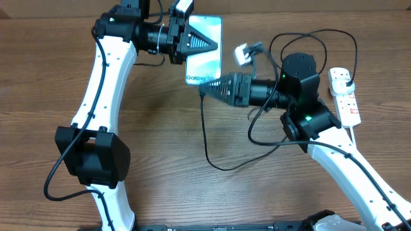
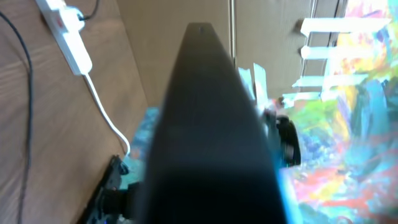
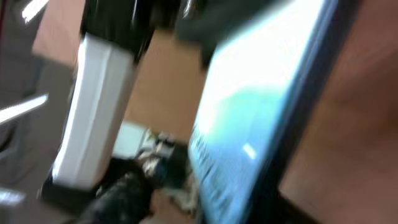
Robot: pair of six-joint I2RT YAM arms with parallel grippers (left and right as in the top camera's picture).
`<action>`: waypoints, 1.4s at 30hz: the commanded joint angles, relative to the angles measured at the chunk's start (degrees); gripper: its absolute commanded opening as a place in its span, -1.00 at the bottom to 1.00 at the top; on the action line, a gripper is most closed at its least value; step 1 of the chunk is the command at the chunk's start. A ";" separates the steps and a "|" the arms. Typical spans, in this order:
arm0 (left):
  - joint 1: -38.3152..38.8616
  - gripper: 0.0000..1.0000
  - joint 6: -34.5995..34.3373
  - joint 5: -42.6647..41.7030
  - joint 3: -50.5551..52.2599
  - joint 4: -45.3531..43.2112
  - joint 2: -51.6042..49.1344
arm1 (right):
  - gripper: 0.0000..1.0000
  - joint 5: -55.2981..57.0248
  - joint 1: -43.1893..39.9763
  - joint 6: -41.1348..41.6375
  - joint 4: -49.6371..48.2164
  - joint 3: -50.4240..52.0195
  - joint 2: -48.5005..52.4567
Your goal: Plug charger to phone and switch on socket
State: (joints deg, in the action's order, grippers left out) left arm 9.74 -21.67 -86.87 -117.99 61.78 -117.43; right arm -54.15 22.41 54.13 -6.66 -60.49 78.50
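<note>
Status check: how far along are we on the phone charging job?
Done: charger looks plugged into the socket. In hand: left gripper clamps the phone; right gripper sits at its bottom edge, where the cable ends; whether the tip is in is hidden. Left: confirm that, then switch the socket on.

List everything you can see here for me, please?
Phone: one, lit light-blue screen, far middle.
Charger cable: one, thin black, runs from the phone's near edge and loops across the table.
Socket: one, white with red markings, right side.
Small block: one, white, right of the phone; can't tell what it is.
Table: one, brown wood.
Left arm, right arm: two, white with black joints.
Left end effector: one, black, gripping the phone.
Right end effector: one, black, at the phone's near edge.
</note>
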 commanded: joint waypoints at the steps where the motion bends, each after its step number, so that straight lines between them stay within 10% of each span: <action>1: 1.86 -0.92 2.36 -3.74 -0.61 0.04 0.70 | 0.42 5.53 -1.27 -0.57 -0.59 -1.36 0.04; 12: 1.81 -0.92 1.90 -3.58 -0.61 -2.69 0.70 | 0.61 -10.27 -1.16 -3.65 2.38 -1.36 0.04; 30: 1.92 -0.92 -0.87 -2.73 -0.61 -3.56 0.70 | -0.46 -5.84 0.76 -9.68 8.61 -1.36 0.04; 42: 1.92 -0.91 -0.87 -2.78 -0.61 -3.52 0.70 | -0.76 -2.78 0.76 -9.68 8.26 -1.36 0.04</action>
State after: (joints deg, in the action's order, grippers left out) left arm 11.86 -22.09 -87.48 -117.99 58.22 -117.43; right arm -59.09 23.03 44.99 2.20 -60.64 78.50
